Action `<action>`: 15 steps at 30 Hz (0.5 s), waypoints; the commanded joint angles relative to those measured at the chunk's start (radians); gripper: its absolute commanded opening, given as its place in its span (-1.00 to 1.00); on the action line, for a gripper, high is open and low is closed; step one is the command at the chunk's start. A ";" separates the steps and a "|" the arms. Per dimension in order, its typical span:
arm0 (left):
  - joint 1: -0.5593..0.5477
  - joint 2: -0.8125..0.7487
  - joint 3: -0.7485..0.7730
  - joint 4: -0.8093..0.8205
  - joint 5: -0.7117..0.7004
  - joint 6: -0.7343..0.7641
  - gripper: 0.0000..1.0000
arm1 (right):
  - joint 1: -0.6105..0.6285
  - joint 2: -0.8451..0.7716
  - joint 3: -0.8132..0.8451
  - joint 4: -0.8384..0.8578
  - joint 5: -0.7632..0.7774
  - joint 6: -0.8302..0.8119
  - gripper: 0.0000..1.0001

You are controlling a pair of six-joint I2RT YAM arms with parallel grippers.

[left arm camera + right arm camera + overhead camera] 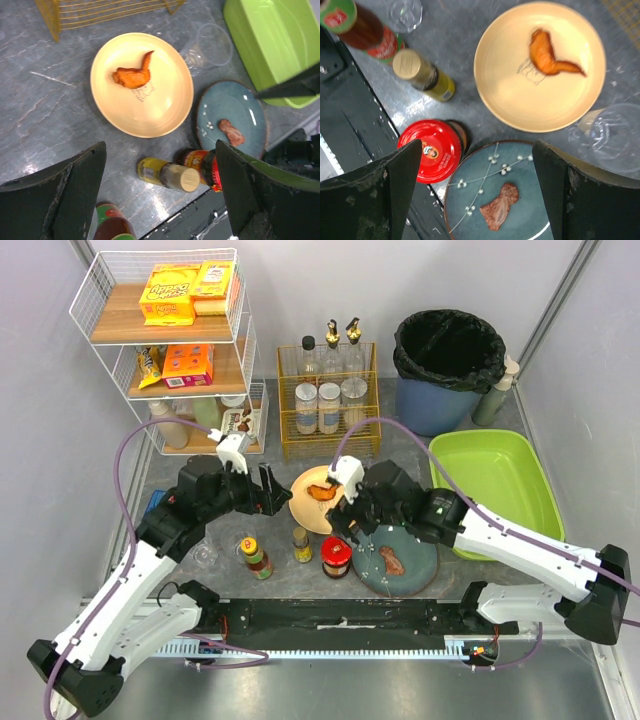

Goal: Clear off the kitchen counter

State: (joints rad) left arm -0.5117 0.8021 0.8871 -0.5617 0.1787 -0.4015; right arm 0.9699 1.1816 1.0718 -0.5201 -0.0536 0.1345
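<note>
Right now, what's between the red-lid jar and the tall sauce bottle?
The little yellow jar with the tan lid stands between the red-lid jar and the tall sauce bottle, seen in the top view.

Centre frame in the overhead view, the right arm (420,508) covers the right side of the cream plate (303,508) and the upper edge of the blue plate (415,567). At centre left, a blue object (154,502) shows only a corner from under the left arm (200,502), too little to identify.

In the left wrist view, the green tray (270,45) is cut by the upper right edge. The yellow wire rack (100,12) is cut by the top edge. A bottle with a green and red label (112,225) is cut by the bottom edge. The red-lidded jar (207,172) is half hidden behind a finger of the left gripper (160,150).

At the right edge of the right wrist view, a clear glass (602,131) is blurred.
</note>
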 commanded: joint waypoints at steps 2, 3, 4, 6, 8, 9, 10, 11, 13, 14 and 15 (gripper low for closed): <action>0.002 -0.032 -0.074 0.095 -0.120 0.021 0.89 | 0.091 -0.031 -0.075 0.028 0.078 0.043 0.96; 0.002 -0.035 -0.088 0.105 -0.133 0.029 0.89 | 0.107 -0.033 -0.082 0.032 0.081 0.043 0.96; 0.001 -0.041 -0.100 0.117 -0.139 0.036 0.89 | 0.118 -0.034 -0.098 0.043 0.086 0.045 0.96; 0.001 -0.058 -0.126 0.137 -0.154 0.044 0.89 | 0.133 -0.042 -0.118 0.063 0.095 0.047 0.96; 0.001 -0.079 -0.148 0.157 -0.172 0.043 0.89 | 0.142 -0.036 -0.131 0.075 0.110 0.059 0.96; 0.001 -0.092 -0.155 0.164 -0.176 0.038 0.89 | 0.147 -0.028 -0.137 0.086 0.109 0.063 0.96; 0.002 -0.096 -0.157 0.169 -0.201 0.033 0.89 | 0.151 -0.025 -0.145 0.092 0.109 0.071 0.96; 0.002 -0.101 -0.157 0.171 -0.214 0.032 0.89 | 0.158 -0.019 -0.151 0.100 0.110 0.076 0.96; 0.002 -0.106 -0.155 0.169 -0.232 0.032 0.89 | 0.173 -0.005 -0.167 0.120 0.110 0.086 0.96; 0.001 -0.109 -0.154 0.164 -0.238 0.032 0.89 | 0.179 0.001 -0.174 0.126 0.109 0.089 0.96; 0.002 -0.112 -0.155 0.158 -0.251 0.030 0.89 | 0.187 0.006 -0.179 0.135 0.107 0.091 0.96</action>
State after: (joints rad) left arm -0.5121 0.7097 0.7292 -0.4572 -0.0029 -0.3920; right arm 1.1286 1.1740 0.9146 -0.4591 0.0391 0.1951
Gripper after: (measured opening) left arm 0.949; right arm 0.980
